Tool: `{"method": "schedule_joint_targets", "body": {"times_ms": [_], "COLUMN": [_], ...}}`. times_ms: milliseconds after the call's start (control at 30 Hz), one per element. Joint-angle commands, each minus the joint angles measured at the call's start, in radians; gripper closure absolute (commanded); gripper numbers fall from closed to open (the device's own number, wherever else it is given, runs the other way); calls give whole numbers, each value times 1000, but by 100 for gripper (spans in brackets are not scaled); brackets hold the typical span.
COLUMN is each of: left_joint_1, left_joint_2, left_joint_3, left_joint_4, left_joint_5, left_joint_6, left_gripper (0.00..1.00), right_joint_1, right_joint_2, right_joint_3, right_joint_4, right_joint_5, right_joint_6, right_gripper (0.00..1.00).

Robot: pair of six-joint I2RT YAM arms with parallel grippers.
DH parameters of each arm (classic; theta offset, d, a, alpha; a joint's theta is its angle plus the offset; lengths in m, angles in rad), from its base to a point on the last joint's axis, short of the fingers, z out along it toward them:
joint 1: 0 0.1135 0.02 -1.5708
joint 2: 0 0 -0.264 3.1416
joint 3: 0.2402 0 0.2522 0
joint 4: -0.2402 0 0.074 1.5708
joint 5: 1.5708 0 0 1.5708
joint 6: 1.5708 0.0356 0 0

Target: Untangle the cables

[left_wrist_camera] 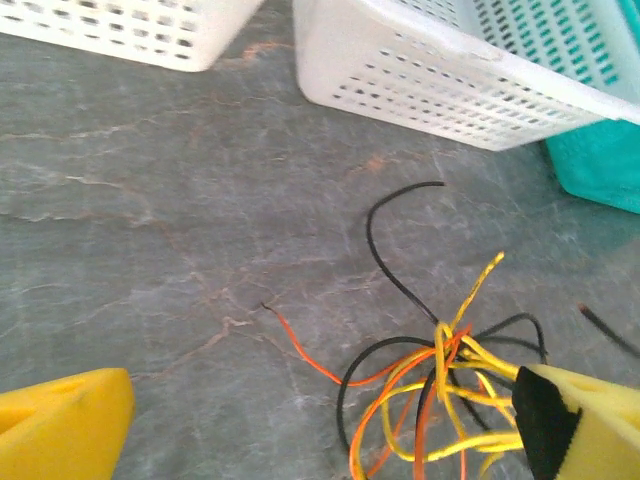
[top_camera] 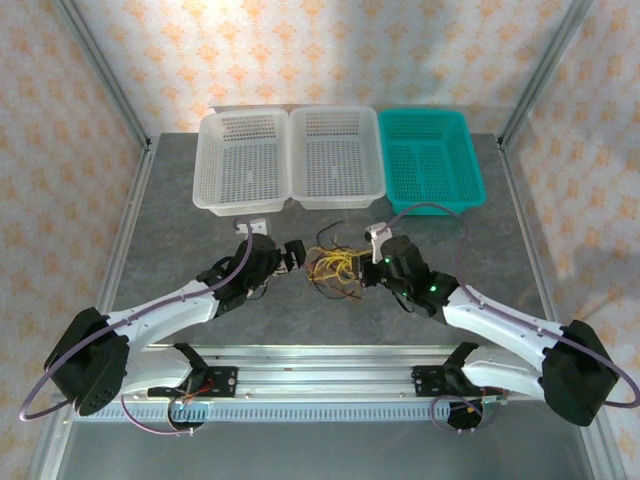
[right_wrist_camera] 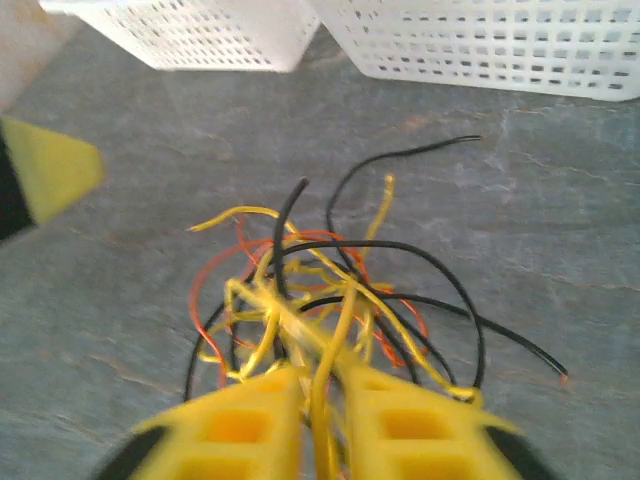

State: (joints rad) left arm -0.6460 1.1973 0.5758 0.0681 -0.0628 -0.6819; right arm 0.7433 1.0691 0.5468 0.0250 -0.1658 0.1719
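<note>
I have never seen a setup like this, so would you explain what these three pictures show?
Two robot arms are bolted to a grey table. One picture looks down from above; the other two come from cameras on each wrist. Toward the far side sit two white baskets and a teal basket. Between the arms lies a tangle of thin black, yellow and orange cables. The left arm has its yellow jaws wide open beside the tangle. The right arm has its jaws almost together with yellow strands between them; whether they pinch is unclear.
</note>
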Motion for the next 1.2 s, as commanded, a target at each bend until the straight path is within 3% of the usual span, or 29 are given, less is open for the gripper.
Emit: {"method": "schedule_joint_targets", "body": {"times_ms": [0, 100, 300, 433, 567, 667, 900, 1167], "left_joint_1": [-2, -28, -106, -145, -160, -186, -193, -123], "left_joint_2": [34, 76, 157, 174, 168, 126, 35, 38], "left_joint_3": [9, 35, 79, 66, 50, 30, -58, -95], "left_joint_4": [77, 95, 88, 114, 99, 60, 88, 216], "left_joint_5": [100, 123, 102, 88, 78, 39, 10, 101], "left_joint_6": [49, 69, 87, 55, 31, 31, -21, -84], "left_gripper": [1, 0, 1, 0, 0, 1, 1, 1], "right_joint_1": [2, 2, -1, -2, -1, 4, 107, 168], "right_joint_2": [-58, -105, -220, -216, -99, -36, 40, 35], "right_joint_3": [-47, -72, -54, -10, 63, 90, 127, 53], "right_joint_4": [-11, -51, -180, -230, -309, -344, -517, -516], "right_joint_5": [70, 149, 259, 151, 70, -6, 48, 89], "right_joint_6": [49, 102, 137, 92, 103, 130, 303, 457], "right_gripper": [60, 45, 36, 40, 58, 58, 58, 65]}}
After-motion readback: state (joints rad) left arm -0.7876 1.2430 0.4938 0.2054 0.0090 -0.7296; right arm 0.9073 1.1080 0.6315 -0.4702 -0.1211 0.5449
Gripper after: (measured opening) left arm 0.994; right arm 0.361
